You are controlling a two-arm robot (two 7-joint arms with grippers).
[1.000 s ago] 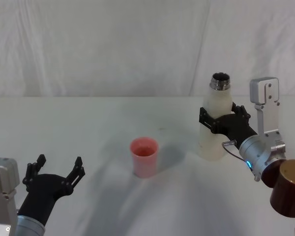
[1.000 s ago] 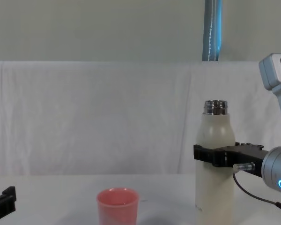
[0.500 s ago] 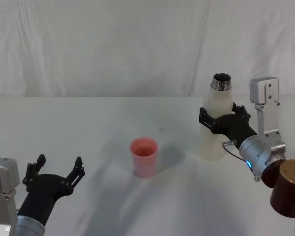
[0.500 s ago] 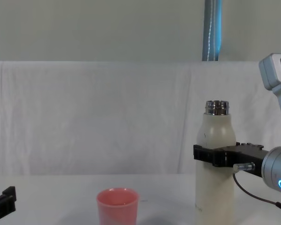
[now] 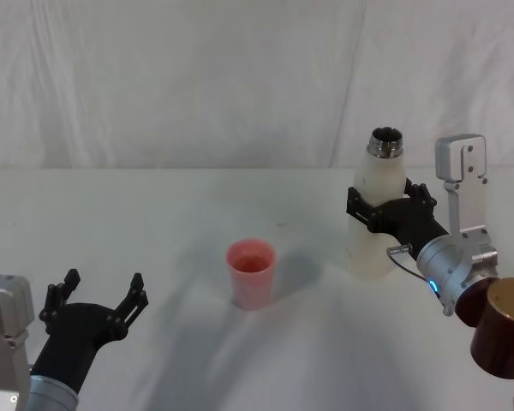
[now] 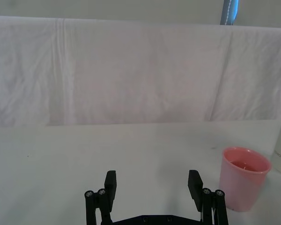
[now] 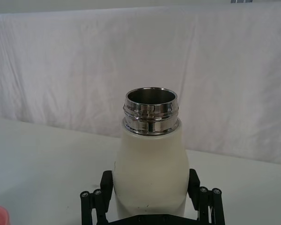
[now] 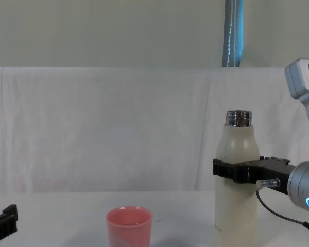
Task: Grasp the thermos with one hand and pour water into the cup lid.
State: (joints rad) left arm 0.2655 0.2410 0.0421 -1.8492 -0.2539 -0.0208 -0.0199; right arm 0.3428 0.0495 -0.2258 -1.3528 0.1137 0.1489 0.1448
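Note:
The cream-white thermos (image 5: 375,214) stands upright at the table's right, its steel neck open at the top; it also shows in the chest view (image 8: 238,154) and the right wrist view (image 7: 151,173). My right gripper (image 5: 391,208) is open around the middle of the thermos, one black finger on each side (image 7: 93,201). The pink cup lid (image 5: 252,272) stands at the table's centre, left of the thermos (image 8: 129,225), and holds some liquid (image 6: 245,183). My left gripper (image 5: 103,298) rests open near the front left, apart from the cup lid (image 6: 152,187).
A white cloth covers the table (image 5: 154,223) and hangs as a backdrop (image 8: 118,128). A blue pole (image 8: 234,33) rises behind the backdrop. A dark brown cylindrical arm joint (image 5: 504,330) sits at the front right.
The thermos sits at the same height in the chest view as one second ago. Nothing has clearly moved.

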